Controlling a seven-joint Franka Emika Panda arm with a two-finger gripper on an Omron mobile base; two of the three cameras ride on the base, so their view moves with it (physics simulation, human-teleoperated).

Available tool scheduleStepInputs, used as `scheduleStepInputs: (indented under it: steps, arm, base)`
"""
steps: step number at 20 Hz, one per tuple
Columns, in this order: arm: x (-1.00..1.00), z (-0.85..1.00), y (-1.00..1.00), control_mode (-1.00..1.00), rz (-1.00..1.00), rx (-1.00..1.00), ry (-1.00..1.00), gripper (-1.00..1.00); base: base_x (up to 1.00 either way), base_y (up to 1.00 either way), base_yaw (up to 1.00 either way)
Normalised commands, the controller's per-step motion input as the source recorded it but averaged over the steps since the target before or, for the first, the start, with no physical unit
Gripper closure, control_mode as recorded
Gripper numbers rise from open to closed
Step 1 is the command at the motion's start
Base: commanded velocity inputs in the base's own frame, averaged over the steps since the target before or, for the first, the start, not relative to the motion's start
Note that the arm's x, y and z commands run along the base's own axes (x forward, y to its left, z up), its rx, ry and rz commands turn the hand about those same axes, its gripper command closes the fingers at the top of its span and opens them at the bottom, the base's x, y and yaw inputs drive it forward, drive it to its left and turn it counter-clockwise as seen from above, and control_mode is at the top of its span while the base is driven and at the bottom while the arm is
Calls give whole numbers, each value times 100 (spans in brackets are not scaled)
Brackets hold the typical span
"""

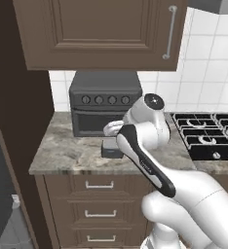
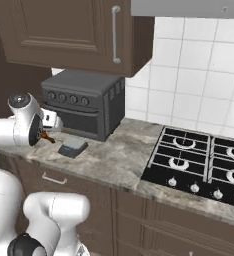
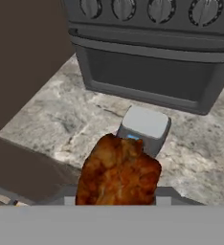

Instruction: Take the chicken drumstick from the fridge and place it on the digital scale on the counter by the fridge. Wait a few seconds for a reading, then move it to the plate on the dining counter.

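One step at hand: gripper (image 3: 115, 203) clenched on drumstick (image 3: 117, 171), held above counter (image 3: 56, 124), just short of scale (image 3: 143, 123). Best carried forward, centred over scale, lowered gently, then released.

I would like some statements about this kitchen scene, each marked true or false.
1. The drumstick is held in the fingers. True.
2. The drumstick lies on the scale. False: it hangs in the air, not yet set down on the scale.
3. The scale stands on the counter in front of the toaster oven. True.
4. The toaster oven door is open. False: it is shut.
5. A stove is on the same counter. True.
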Motion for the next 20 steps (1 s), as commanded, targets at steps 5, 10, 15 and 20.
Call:
scheduleStepInputs:
  steps: [5, 10, 15, 20]
  arm:
    - [0, 0, 0, 100, 0, 0, 0, 100]
    - [0, 0, 0, 100, 0, 0, 0, 100]
    - [0, 0, 0, 100, 0, 0, 0, 100]
    - [0, 0, 0, 100, 0, 0, 0, 100]
  base:
    - [-21, 0, 100]
    - [-36, -7, 100]
    - [-97, -45, 80]
    - [-100, -50, 61]
